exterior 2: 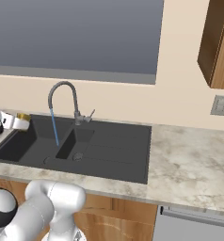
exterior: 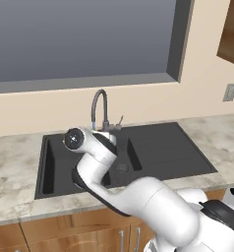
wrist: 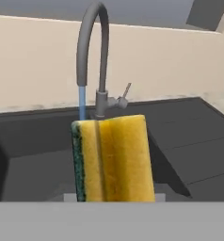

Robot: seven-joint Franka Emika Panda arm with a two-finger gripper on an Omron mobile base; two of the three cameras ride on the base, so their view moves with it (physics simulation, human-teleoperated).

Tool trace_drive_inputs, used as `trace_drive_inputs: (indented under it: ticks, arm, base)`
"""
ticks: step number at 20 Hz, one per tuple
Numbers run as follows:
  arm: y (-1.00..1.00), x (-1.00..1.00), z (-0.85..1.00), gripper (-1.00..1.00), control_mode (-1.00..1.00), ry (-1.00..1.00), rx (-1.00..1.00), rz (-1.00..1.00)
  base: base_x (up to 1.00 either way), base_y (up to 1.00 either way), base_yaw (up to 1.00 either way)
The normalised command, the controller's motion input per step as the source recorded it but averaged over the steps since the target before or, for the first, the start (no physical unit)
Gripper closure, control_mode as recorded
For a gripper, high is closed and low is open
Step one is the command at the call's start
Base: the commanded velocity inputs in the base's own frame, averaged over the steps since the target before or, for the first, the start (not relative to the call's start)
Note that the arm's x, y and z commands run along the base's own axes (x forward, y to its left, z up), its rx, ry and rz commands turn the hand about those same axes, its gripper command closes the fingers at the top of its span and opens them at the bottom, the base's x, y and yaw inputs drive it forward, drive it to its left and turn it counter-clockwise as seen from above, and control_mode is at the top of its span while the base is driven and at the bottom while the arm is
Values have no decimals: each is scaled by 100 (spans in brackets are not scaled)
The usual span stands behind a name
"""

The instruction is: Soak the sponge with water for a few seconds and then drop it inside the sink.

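While water (wrist: pixel 82 102) runs, faucet (wrist: pixel 91 52) stands behind sponge (wrist: pixel 115 157).

A marbled beige countertop (exterior 2: pixel 189 160) is bordered by wooden base cabinets (exterior: pixel 65 236). A wall outlet (exterior 2: pixel 220 105) is mounted below a wooden upper cabinet (exterior 2: pixel 217 42) (window (exterior: pixel 79 34) above).

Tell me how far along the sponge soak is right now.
Done: the faucet is running, with the water falling into the sink, and the sponge is gripped in the tool. In hand: the sponge is held up in front of the stream in the hand view; whether it is touching the water I cannot tell. Left: soak it, then drop it into the sink.
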Motion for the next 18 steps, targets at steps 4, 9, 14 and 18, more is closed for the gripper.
trace_drive_inputs:
  ticks: [4,9,14,18]
  arm:
    - [0,-1,-2,100,-100,-26,0,0]
    - [-1,0,1,100,-100,-9,0,0]
    - [-4,0,11,100,-100,0,0,-1]
    - [-3,0,9,100,-100,3,3,-3]
  base:
    - [0,0,0]
    - [0,0,0]
    - [0,0,0]
    - [0,0,0]
